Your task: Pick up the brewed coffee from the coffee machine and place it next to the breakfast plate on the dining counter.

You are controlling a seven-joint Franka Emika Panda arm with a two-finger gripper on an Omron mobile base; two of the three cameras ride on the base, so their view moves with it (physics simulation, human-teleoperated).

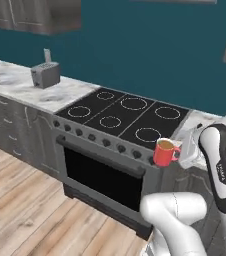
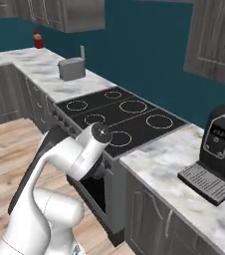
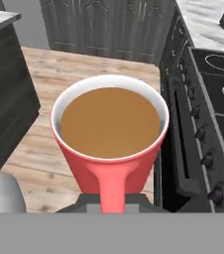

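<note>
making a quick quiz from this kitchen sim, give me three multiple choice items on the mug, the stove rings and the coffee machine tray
1. Where is the red mug?
A. on the drip tray
B. held in the air in front of the stove
C. on the wood floor

2. How many white rings mark the black cooktop?
A. two
B. three
C. six

3. What state is the coffee machine's drip tray in?
A. bare, no mug on it
B. holding a mug
C. covered by a plate

Answers: 1 B, the mug hangs at the stove front edge, off any surface. 2 C, six rings show. 3 A, the grated tray is bare.
</note>
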